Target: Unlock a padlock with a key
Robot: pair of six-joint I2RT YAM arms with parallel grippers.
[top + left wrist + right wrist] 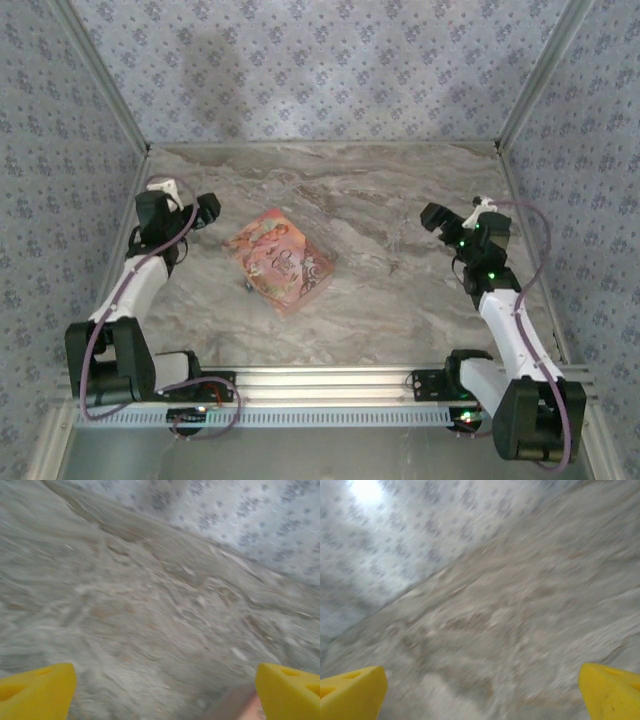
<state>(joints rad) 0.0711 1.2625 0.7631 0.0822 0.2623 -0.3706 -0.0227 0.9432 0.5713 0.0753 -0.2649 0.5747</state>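
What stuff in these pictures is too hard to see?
- Padlock, top view: just a tiny dark speck at the pink tin's near-left edge, too small to tell if it is locked.
- Pink patch, left wrist view: blurred and cut off by the bottom edge.
- Left gripper and right gripper: the bottom edges of the wrist views cut off the yellow fingers.
- Table, both wrist views: motion-blurred.
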